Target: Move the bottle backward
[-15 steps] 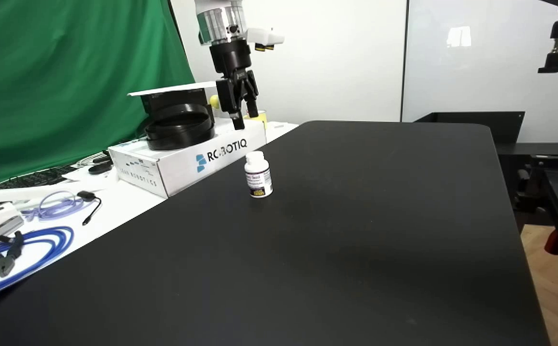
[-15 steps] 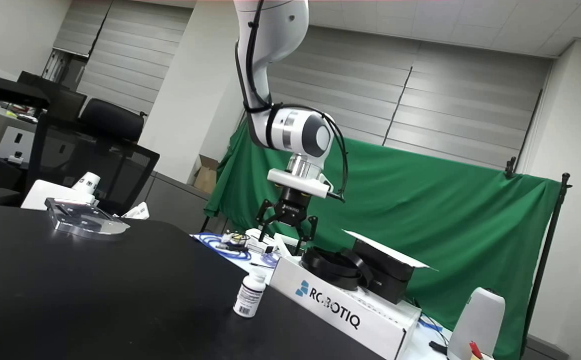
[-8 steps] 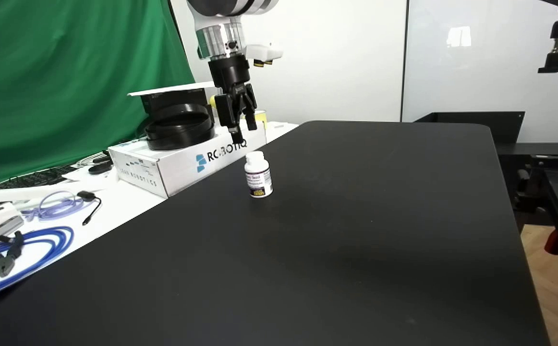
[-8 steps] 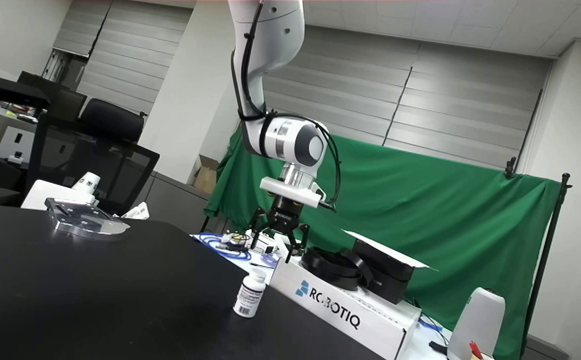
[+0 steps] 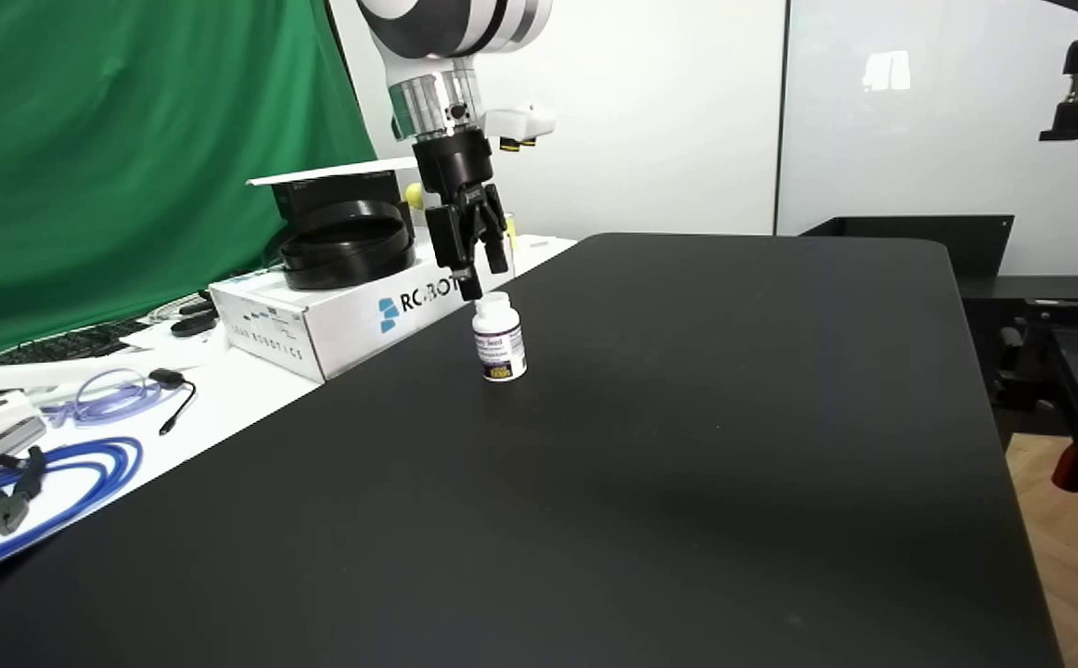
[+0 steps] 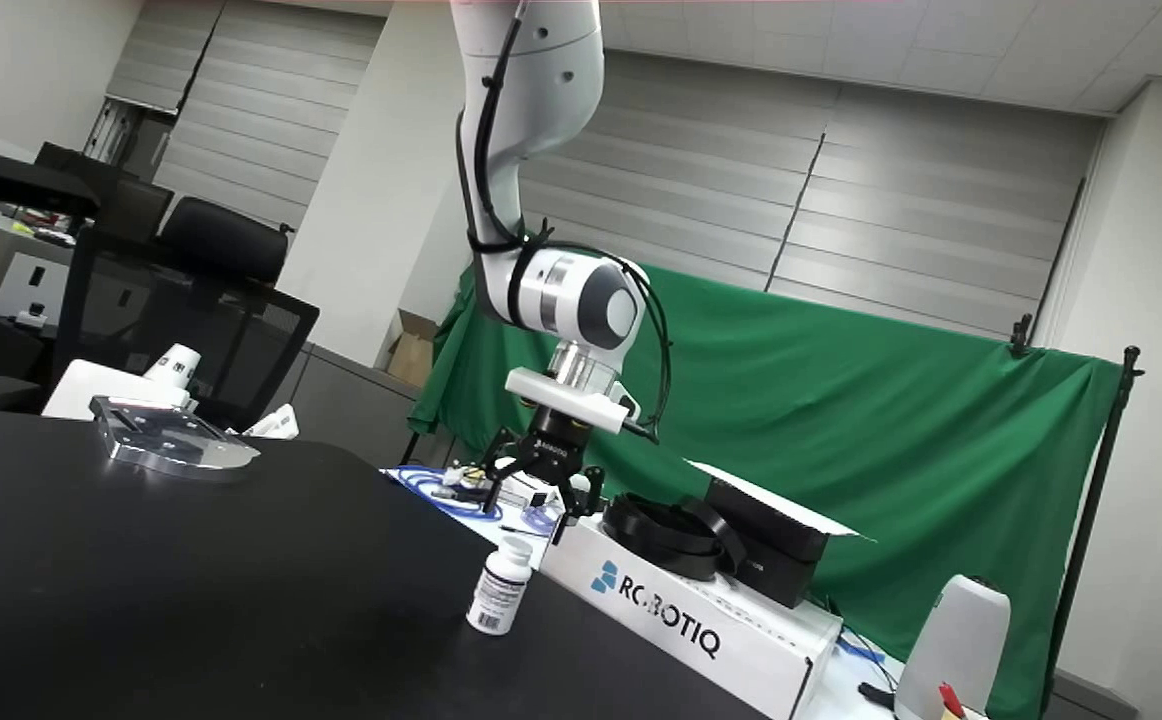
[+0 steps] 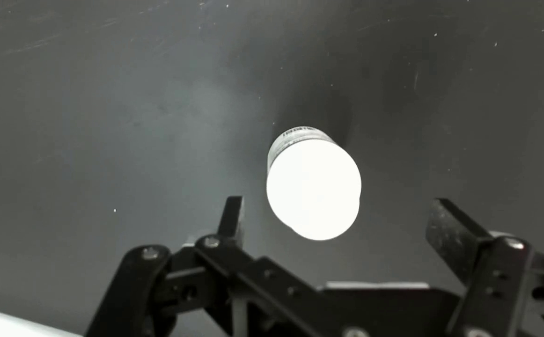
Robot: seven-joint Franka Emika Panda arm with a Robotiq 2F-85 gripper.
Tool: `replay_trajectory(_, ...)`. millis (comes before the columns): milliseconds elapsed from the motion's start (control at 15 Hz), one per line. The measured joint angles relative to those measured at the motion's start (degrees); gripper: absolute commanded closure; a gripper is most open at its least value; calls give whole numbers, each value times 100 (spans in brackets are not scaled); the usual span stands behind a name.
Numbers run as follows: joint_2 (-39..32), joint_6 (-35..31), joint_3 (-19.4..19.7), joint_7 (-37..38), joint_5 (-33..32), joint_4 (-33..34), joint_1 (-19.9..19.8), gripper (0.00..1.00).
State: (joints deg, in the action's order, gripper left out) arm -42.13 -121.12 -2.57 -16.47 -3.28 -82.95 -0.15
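The small white bottle [image 5: 499, 339] stands upright on the black table [image 5: 706, 445], close to the table's edge by the white box. It also shows in an exterior view [image 6: 499, 588] with its label facing out. In the wrist view the bottle [image 7: 314, 187] appears from above, its cap washed out to plain white. My gripper [image 5: 485, 278] is open and empty, above the bottle; it shows in an exterior view [image 6: 524, 522] too. In the wrist view the fingers [image 7: 337, 202] are wide apart, with the bottle in view between and slightly ahead of the tips, nearer the left finger.
A long white Robotiq box [image 5: 344, 325] lies beside the table near the bottle, with black rings [image 5: 349, 246] on top. A clear plate [image 6: 171, 440] lies on the table in an exterior view. Blue cables [image 5: 98, 464] lie on the white surface alongside.
My gripper has moved down toward the bottle; in an exterior view it has also shifted left. It has stayed open. The bottle has not moved.
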Motion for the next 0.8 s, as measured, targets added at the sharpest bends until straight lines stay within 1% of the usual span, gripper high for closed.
replay_trajectory(133,0,-27,0,5,6,-86,-13,0)
replay_trajectory(200,0,-80,1,5,5,-134,-17,11)
replay_trajectory(267,1,-163,2,4,3,-186,-20,26)
replay_trajectory(333,0,-297,8,4,-4,-246,-21,32)
replay_trajectory(400,0,-464,14,5,-5,-311,-23,40)
replay_trajectory(533,0,-801,28,15,-6,-438,-29,53)
replay_trajectory(600,0,-941,30,22,-6,-493,-32,61)
replay_trajectory(733,1,-1147,29,28,-6,-578,-31,75)
replay_trajectory(800,12,-1186,26,36,-6,-588,-27,80)
